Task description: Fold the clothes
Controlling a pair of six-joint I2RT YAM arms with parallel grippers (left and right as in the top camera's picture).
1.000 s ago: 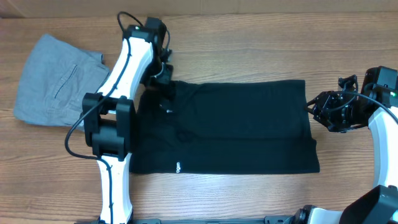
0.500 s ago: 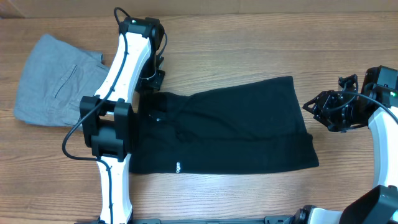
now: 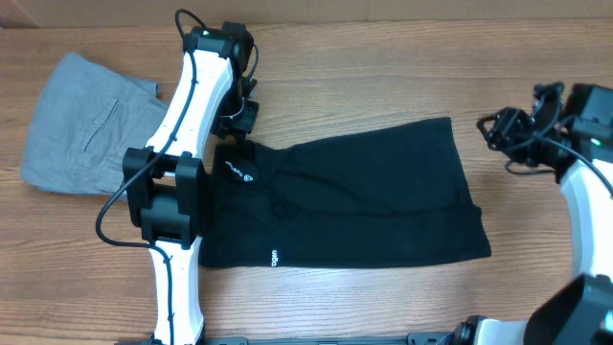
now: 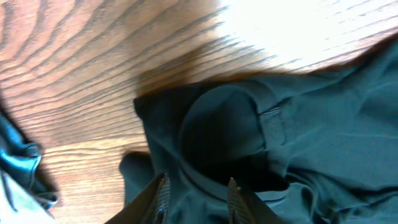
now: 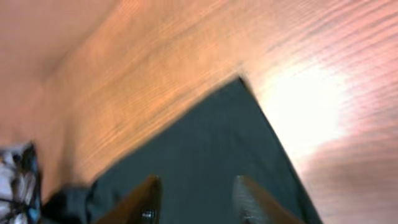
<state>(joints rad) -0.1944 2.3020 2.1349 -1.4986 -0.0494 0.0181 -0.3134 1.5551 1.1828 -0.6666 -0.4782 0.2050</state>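
A black soft-fabric garment [image 3: 354,201] is spread flat on the wooden table, its left edge bunched and rumpled. Small white logos are printed near its left edge and lower hem.

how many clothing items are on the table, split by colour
black garment: 1
grey trousers: 1
total: 2
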